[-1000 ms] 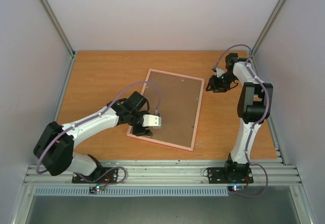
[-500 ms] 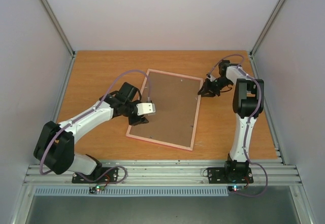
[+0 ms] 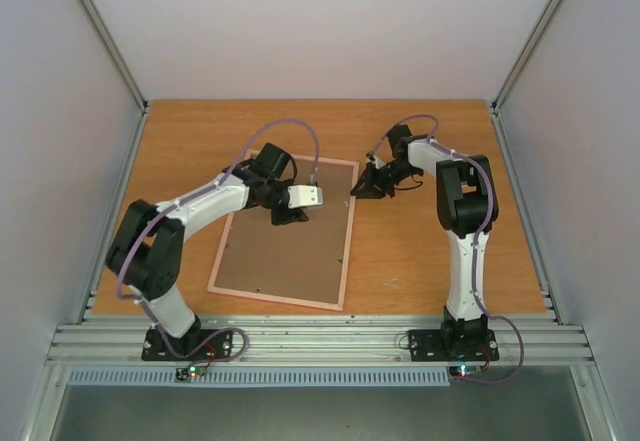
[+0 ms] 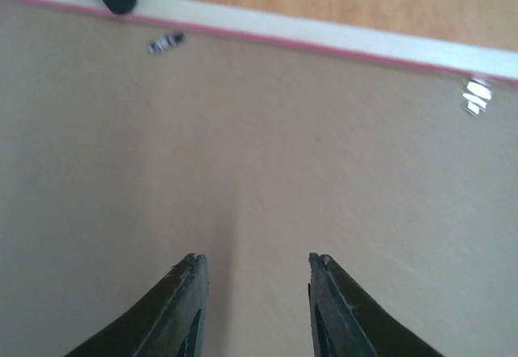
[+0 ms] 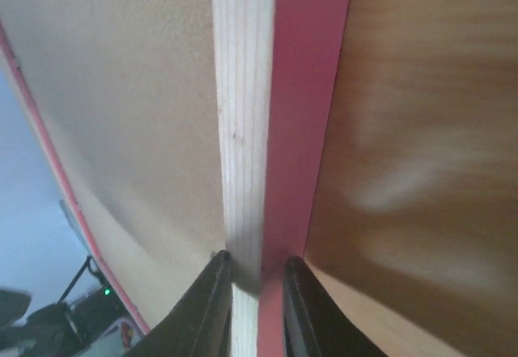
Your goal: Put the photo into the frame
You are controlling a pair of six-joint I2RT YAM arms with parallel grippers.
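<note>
The pink frame [image 3: 349,246] lies face down on the table, and its brown backing board [image 3: 285,261] fills it. The photo is hidden. My left gripper [image 3: 289,215] hovers tips-down over the board near its far edge. In the left wrist view its jaws [image 4: 255,264] stand apart over bare board [image 4: 243,146], with nothing between them. My right gripper [image 3: 362,189] is at the frame's far right corner. Seen from the right wrist, it [image 5: 255,261] is shut on the frame's rim [image 5: 312,90], one finger on each side of the pale wood and pink edge.
Small metal clips [image 4: 166,43] sit on the board near the rim [image 4: 324,40]. Bare wooden table [image 3: 430,251] lies to the right of the frame. White walls close in the left, back and right. Aluminium rails [image 3: 320,339] run along the near edge.
My right gripper reached the frame's far right corner and closed on its rim. The frame slid left and turned. My left gripper moved up the board and narrowed.
</note>
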